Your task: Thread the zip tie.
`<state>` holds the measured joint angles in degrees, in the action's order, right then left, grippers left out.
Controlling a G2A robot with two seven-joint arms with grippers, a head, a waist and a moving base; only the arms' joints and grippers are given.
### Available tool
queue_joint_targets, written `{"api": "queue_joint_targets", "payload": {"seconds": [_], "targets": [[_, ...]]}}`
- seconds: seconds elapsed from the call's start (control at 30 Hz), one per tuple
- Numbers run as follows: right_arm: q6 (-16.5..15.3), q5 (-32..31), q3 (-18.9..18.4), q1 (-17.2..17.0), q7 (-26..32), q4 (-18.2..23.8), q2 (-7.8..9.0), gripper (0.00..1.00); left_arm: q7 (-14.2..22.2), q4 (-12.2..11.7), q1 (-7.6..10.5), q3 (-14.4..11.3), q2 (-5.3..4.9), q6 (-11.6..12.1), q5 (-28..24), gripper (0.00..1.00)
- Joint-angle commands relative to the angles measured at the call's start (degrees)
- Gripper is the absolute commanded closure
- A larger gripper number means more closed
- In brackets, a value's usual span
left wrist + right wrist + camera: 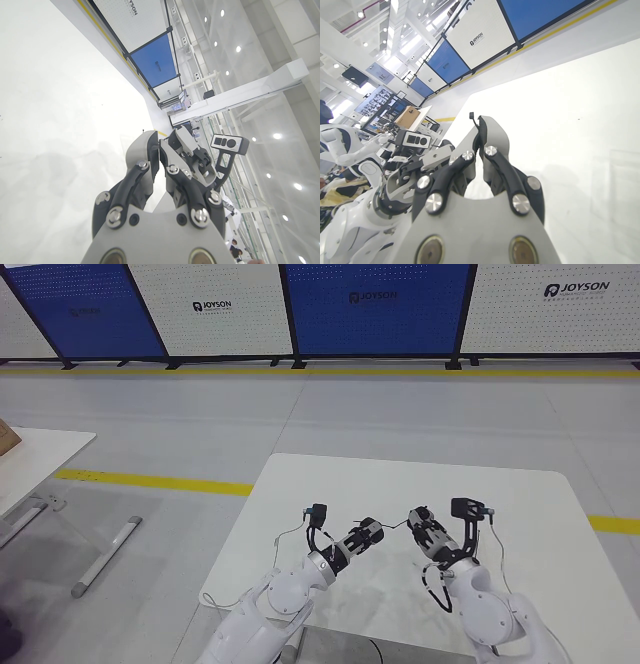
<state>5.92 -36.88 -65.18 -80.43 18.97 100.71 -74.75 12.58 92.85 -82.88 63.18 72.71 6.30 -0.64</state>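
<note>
A thin black zip tie point(396, 525) spans the short gap between my two grippers, above the white table point(400, 479). My left gripper point(372, 530) is at the table's near middle, its fingers point(150, 147) pressed shut on one end of the tie. My right gripper point(418, 521) faces it from close by, shut on the other end. In the right wrist view the zip tie's small square head point(471, 115) sticks out just past the right gripper point(479, 126). The left wrist view has the left gripper point(159, 140) in front and the right arm's gripper close behind it.
The white table's far half and right side are bare. A second white table point(40, 454) with a cardboard box point(5, 436) stands off to the left. Blue and white panels point(380, 309) line the far side of the floor.
</note>
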Motion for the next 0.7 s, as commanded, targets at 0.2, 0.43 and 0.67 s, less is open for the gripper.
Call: {"api": "queue_joint_targets", "payload": {"seconds": [0.2,0.43,0.67], "targets": [[-0.20,0.44,0.87,0.66,0.17,-1.17,-0.24,1.00,0.00,0.00,0.00,0.00,0.00,0.00,0.00,1.00],[-0.17,1.02,1.57,1.03,0.21,-2.06,-0.46,1.00,0.00,0.00,0.00,0.00,0.00,0.00,0.00,1.00],[-0.42,2.47,0.81,0.18,-1.19,-1.40,-0.51,1.00,-0.28,-0.03,-0.04,0.03,0.02,-0.02,-0.33,1.00]]}}
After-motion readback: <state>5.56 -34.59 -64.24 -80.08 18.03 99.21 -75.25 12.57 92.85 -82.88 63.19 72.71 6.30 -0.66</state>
